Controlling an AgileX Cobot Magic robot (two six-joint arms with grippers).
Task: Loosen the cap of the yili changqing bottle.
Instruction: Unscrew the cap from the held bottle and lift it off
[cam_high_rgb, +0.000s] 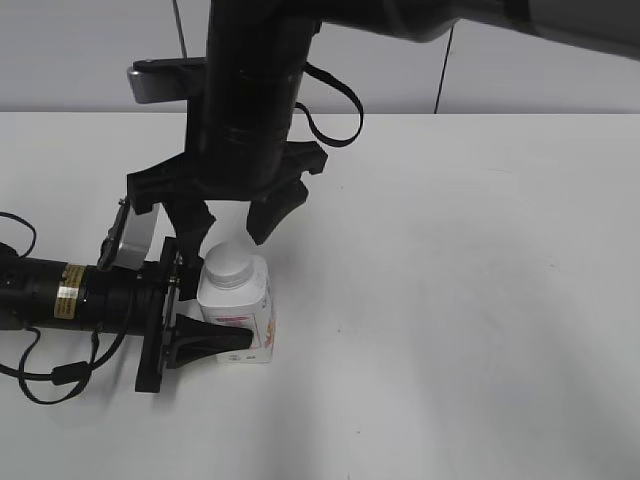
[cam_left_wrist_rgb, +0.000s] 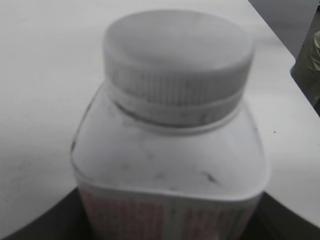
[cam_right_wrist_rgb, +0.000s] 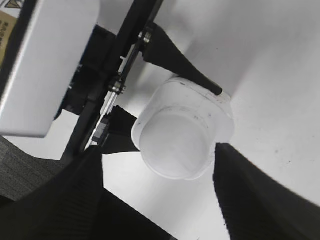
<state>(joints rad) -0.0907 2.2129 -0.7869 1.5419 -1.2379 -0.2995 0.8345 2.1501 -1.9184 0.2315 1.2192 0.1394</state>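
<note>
The yili changqing bottle (cam_high_rgb: 240, 318) stands upright on the white table, white with red and pink print. Its white ribbed cap (cam_high_rgb: 229, 265) sits on the neck. My left gripper (cam_high_rgb: 222, 318) reaches in from the left and is shut on the bottle's body, one finger in front and one behind. In the left wrist view the bottle (cam_left_wrist_rgb: 170, 160) and cap (cam_left_wrist_rgb: 177, 55) fill the frame. My right gripper (cam_high_rgb: 232, 228) hangs open just above the cap, fingers apart and not touching it. The right wrist view looks down on the cap (cam_right_wrist_rgb: 175, 142) between the open jaws (cam_right_wrist_rgb: 165, 200).
The white table (cam_high_rgb: 470, 300) runs back to a grey wall (cam_high_rgb: 90, 50). The left arm's black body and cable (cam_high_rgb: 50, 375) lie along the front left. The right arm's thick black column (cam_high_rgb: 250, 90) stands over the bottle.
</note>
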